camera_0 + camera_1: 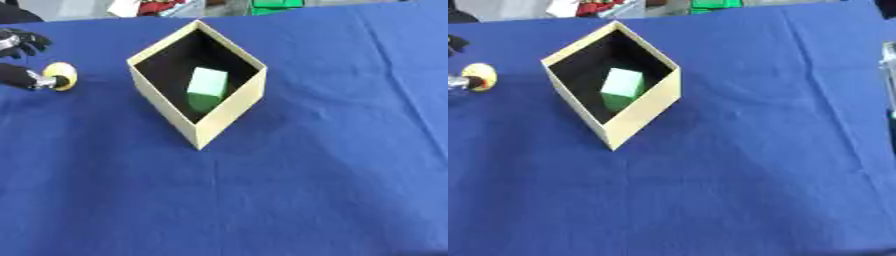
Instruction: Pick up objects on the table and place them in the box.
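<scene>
Left hand (22,60) cut off by left edge; finger contact with small yellow object (61,76) unclear, possibly touching. Green block (207,89) base hidden by box (229,112) wall.

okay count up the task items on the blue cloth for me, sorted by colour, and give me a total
Green: 1, the green block inside the box
Yellow: 1, the yellow object at the left hand, outside the box
Cream: 1, the box itself
Total: 3

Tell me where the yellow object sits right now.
The yellow object is at the table's far left, beside the left hand whose fingers are open, to the left of the box.
</scene>
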{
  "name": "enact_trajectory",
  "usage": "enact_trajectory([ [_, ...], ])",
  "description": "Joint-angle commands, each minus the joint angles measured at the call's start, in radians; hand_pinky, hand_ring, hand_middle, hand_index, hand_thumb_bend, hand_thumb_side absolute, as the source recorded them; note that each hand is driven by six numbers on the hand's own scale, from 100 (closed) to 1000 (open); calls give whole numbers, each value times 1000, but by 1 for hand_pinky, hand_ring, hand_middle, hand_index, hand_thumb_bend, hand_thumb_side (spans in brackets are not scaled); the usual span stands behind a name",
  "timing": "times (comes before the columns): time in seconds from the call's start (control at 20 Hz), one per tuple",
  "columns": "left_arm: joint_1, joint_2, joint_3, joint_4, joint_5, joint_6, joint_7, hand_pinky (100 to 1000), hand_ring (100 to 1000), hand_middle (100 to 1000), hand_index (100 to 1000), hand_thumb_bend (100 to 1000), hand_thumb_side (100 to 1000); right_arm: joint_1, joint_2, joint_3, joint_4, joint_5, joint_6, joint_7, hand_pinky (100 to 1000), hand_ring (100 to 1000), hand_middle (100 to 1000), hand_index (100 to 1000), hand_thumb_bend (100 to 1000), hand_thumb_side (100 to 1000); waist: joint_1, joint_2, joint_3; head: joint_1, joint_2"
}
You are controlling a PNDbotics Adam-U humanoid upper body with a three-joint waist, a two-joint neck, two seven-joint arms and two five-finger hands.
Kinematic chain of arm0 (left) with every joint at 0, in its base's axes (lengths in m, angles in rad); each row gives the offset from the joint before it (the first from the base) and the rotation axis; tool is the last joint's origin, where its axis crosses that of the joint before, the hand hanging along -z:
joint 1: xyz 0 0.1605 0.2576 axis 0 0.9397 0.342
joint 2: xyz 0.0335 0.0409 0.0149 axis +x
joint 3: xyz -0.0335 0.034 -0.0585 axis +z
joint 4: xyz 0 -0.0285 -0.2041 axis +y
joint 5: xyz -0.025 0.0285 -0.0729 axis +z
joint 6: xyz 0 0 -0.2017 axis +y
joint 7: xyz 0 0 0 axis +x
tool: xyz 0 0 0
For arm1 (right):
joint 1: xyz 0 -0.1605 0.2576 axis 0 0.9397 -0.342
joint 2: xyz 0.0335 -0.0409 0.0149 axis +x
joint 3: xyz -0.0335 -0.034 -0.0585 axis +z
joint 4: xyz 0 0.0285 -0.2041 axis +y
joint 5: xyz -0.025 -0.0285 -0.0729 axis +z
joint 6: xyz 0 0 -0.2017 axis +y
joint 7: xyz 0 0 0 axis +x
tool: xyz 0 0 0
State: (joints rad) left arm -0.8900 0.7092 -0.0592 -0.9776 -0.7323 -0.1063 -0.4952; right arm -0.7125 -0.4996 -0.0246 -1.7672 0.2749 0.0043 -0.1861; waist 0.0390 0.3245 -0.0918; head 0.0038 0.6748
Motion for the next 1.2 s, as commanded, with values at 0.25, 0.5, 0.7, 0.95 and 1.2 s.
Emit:
enact_trajectory([
  [0.25,-27,11,17,23,-72,20,95,800,831,791,905,456,508,-18,-27,-12,-7,-5,1,-3,801,596,589,804,100,795,1,-13,-4,5,-18],
  [0.5,-27,4,10,50,-123,20,103,796,832,792,902,439,456,-20,-26,-13,-8,-6,1,-4,802,596,588,804,100,795,1,-10,-7,7,-21],
  [0.7,-26,-3,9,66,-148,11,91,796,833,790,900,433,461,-21,-26,-13,-9,-6,1,-4,804,596,588,804,100,795,2,-6,-8,7,-24],
  [0.95,-27,-11,17,78,-145,18,100,778,810,757,853,356,466,-22,-26,-15,-9,-8,2,-6,805,596,586,804,100,796,4,-3,-10,8,-27],
  [1.2,-30,-13,16,72,-119,33,144,756,780,728,817,309,480,-21,-25,-15,-8,-10,2,-7,806,597,586,804,100,797,5,-3,-9,7,-26],
])
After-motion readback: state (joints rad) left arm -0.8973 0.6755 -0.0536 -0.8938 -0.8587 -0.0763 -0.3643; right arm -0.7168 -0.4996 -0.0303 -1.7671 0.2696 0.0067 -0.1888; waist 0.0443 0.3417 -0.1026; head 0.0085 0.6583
